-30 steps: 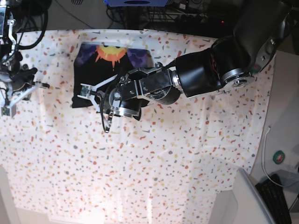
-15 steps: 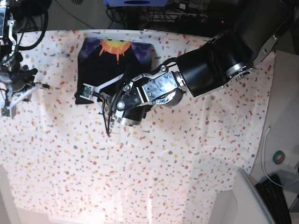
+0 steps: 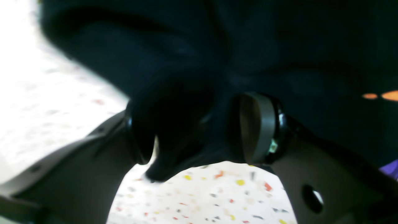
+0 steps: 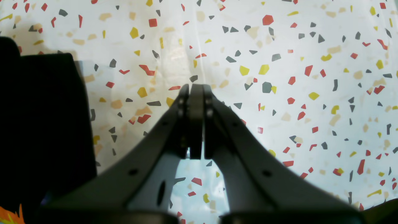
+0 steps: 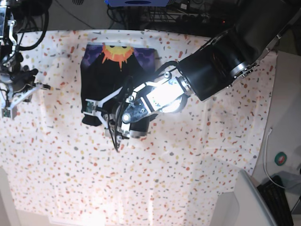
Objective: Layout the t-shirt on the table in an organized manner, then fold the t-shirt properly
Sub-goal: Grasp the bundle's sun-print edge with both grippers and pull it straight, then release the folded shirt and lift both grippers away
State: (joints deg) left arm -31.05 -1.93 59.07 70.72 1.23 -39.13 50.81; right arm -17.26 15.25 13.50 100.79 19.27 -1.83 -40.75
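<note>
We had the t-shirt (image 5: 101,77) bunched at the table's (image 5: 188,165) far left. Our left gripper (image 3: 199,130) had its jaws parted with black cloth between them, so fabric could've snagged and dragged. Our right gripper (image 4: 196,118) sat clenched, empty, further left.

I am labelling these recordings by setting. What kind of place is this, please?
Probably a robotics lab or workshop, not a home. A table with a speckled cover fills the view, two robot arms work over a black t-shirt, and cables and dark equipment crowd the far edge.
</note>
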